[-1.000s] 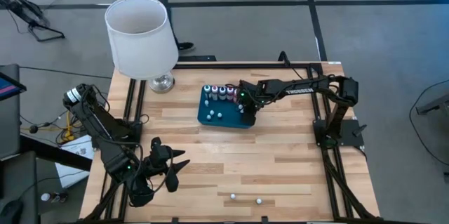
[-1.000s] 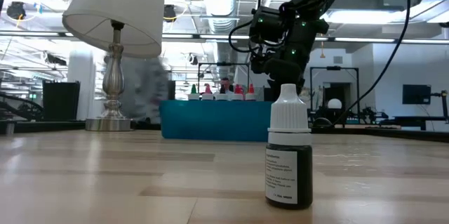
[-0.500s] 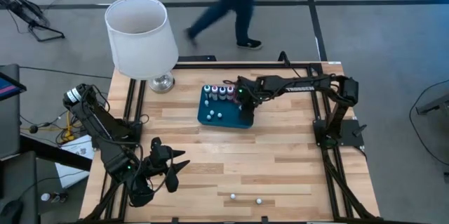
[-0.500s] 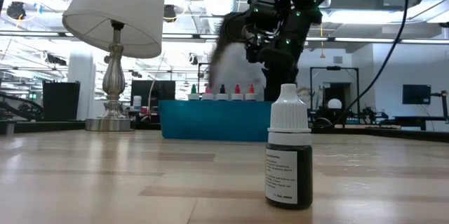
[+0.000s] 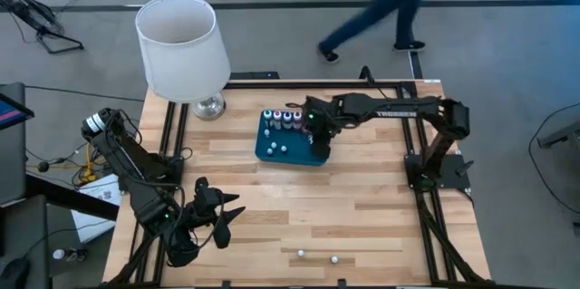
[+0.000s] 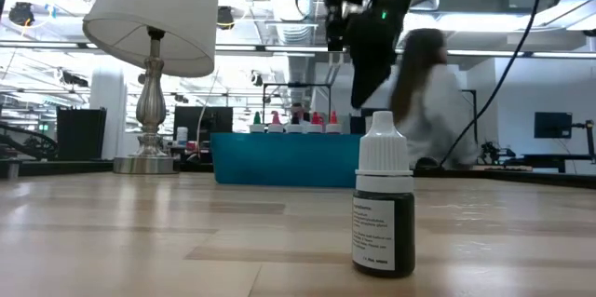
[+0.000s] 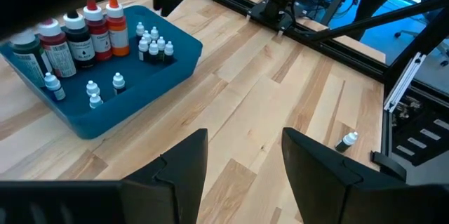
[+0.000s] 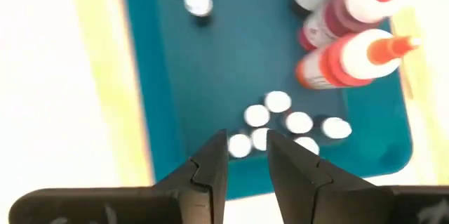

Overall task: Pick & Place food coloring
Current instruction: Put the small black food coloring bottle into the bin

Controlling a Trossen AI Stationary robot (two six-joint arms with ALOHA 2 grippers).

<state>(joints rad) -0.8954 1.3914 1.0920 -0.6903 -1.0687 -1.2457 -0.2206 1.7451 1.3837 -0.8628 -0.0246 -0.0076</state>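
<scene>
Bench (image 5: 362, 198): pale wood planks, centre of the high view.
Tray (image 5: 272, 151): dark teal, upper middle of the bench.
Food coloring (image 5: 285, 119): tall bottles along the tray's far edge; small white-capped ones (image 8: 277, 102) clustered inside; two strays (image 5: 301, 254) at lower centre.
Right tool (image 5: 317, 137): above the tray's right end, fingers slightly apart, empty.
Left tool (image 5: 228, 214): lower left, open, empty.
Lamp (image 5: 181, 46): upper left.
Person (image 5: 385, 4): walking, top edge.
</scene>
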